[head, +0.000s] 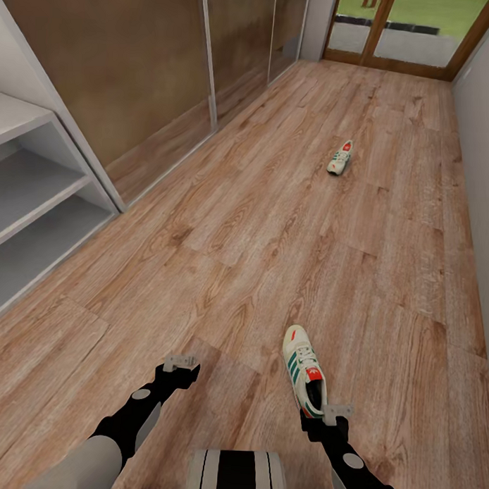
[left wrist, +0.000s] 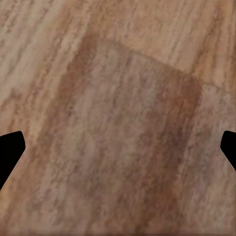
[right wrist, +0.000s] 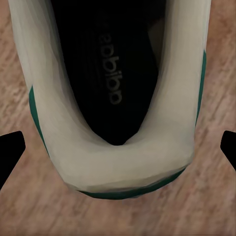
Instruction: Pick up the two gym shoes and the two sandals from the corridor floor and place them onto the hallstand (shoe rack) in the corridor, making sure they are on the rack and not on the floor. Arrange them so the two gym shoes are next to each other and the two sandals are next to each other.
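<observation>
One gym shoe (head: 303, 370) lies on the corridor floor (head: 259, 224) just ahead of me, toe pointing away. My right gripper (head: 336, 415) hangs open directly over its heel. In the right wrist view the heel and dark insole of this gym shoe (right wrist: 118, 98) sit between the wide-apart fingertips of the right gripper (right wrist: 118, 152), with no contact visible. The other gym shoe (head: 340, 157) lies farther down the corridor. My left gripper (head: 180, 362) is open over bare planks; the left wrist view has the left gripper (left wrist: 118, 152) over the floor (left wrist: 118, 98). The hallstand (head: 35, 195) stands at the left. The sandals are out of view.
Brown sliding wardrobe panels (head: 138, 71) run along the left wall beyond the white shelves. A glazed door (head: 400, 31) closes the corridor's far end, and a pale wall (head: 484, 140) borders the right side. Open wood floor stretches between the two shoes.
</observation>
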`<state>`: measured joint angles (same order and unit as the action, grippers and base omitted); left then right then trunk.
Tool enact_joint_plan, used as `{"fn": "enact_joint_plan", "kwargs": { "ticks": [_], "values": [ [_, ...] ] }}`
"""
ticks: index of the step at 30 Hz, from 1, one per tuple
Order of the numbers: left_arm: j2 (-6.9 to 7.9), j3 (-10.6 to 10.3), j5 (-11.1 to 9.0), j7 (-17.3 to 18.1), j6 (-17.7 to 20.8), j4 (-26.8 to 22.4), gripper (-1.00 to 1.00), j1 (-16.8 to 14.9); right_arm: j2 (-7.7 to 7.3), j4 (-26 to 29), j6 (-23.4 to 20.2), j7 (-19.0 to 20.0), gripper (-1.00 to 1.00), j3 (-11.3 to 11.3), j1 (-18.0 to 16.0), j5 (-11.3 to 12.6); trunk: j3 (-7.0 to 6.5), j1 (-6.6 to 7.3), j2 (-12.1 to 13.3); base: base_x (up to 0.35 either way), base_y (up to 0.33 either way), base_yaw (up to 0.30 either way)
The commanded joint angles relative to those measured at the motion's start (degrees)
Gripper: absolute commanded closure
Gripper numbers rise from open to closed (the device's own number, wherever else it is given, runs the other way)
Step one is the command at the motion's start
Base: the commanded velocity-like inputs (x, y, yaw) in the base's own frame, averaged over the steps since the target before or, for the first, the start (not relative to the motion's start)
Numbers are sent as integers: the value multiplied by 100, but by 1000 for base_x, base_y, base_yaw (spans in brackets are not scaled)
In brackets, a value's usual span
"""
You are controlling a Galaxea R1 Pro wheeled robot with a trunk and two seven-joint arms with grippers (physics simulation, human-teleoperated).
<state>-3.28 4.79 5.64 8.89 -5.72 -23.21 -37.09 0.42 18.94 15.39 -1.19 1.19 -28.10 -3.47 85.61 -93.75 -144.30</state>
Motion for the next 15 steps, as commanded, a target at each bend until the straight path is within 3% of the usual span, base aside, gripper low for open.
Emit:
{"fn": "enact_joint_plan", "kwargs": {
  "ticks": [1,15],
  "values": [
    [-6,49,59,33,-22,3,-100,-2,2,-5,16,-12,-100,13,-2,-37,3,1,-1,0,0,0],
    [-6,49,55,33,-39,1,-100,-1,2,-5,17,-12,-100,20,-2,-37,3,1,-1,4,0,0]
  ]
}}
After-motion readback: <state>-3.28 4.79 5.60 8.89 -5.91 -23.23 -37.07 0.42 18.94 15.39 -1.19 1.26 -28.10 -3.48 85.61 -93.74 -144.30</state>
